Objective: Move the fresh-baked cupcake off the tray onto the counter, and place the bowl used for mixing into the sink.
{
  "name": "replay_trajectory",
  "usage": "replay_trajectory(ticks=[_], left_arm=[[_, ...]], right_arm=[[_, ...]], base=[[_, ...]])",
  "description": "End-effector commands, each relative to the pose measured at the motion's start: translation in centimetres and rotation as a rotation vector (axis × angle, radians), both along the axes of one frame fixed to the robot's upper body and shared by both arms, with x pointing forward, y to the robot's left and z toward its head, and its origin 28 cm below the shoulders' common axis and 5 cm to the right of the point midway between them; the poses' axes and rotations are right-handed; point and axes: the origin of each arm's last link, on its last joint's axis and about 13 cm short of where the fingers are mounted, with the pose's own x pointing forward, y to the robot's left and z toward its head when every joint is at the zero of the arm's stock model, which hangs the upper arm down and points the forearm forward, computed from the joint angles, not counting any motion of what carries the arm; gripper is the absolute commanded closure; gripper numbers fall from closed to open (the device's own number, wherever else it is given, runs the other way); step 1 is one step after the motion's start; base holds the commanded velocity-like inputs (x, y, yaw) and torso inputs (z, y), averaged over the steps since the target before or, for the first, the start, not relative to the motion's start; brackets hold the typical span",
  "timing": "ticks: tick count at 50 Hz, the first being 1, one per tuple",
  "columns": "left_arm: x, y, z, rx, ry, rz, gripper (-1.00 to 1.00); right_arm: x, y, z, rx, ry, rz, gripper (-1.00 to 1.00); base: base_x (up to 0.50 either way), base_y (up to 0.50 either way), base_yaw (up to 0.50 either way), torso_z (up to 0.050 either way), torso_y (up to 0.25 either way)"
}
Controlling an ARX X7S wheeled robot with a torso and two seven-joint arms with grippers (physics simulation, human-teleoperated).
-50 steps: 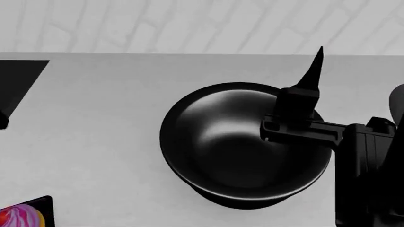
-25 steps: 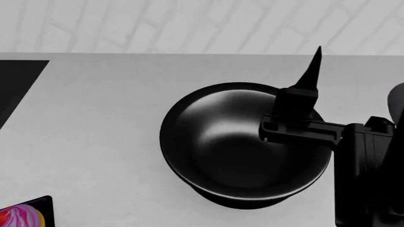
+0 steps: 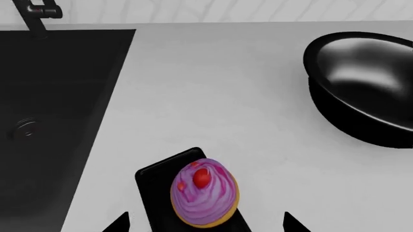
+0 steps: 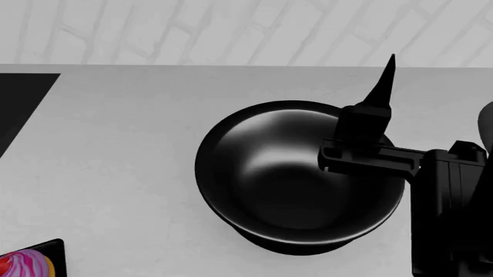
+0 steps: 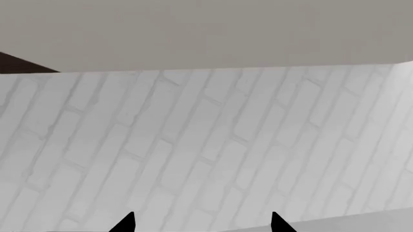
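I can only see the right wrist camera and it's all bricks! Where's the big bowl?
Observer: The bowl sits on the white counter, just below your right arm in the head view. Your right claw is open and aimed at the wall.
Operator: Is the cupcake on its tray?
Observer: Yes. The left wrist view shows the cupcake standing on the black tray, with the open left claw above it.
Operator: And where's the sink?
Observer: The sink is to the robot's left of the bowl, with bare counter between them.
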Motion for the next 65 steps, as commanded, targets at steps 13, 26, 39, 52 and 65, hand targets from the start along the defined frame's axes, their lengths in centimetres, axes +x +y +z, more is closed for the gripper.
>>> replay_trajectory(ticks=[13,26,39,52,65], left_arm=[[4.3,-0.3,-2.8,0.067,0.053,0.056,-1.0],[6.0,-0.6,-4.5,0.067,0.096,0.05,-1.0],[7.0,-0.5,-5.7,0.052,0.125,0.048,-1.0],[7.3,-1.1,-7.2,0.064,0.153,0.034,-1.0],[7.2,-1.1,-7.8,0.08,0.161,0.038,-1.0]], right_arm=[[-0.3,-0.1,0.2,0.002,-0.014,0.004,-1.0],[-0.5,-0.2,0.4,0.007,-0.024,0.007,-1.0],[-0.1,-0.1,0.2,0.0,-0.014,0.005,-1.0],[0.0,-0.1,0.1,-0.003,-0.012,0.0,-1.0],[0.0,-0.1,0.1,-0.006,-0.012,0.0,-1.0]], base=[[0.0,0.0,0.0,0.0,0.0],[0.0,0.0,0.0,0.0,0.0],[0.0,0.0,0.0,0.0,0.0],[0.0,0.0,0.0,0.0,0.0],[0.0,0.0,0.0,0.0,0.0]])
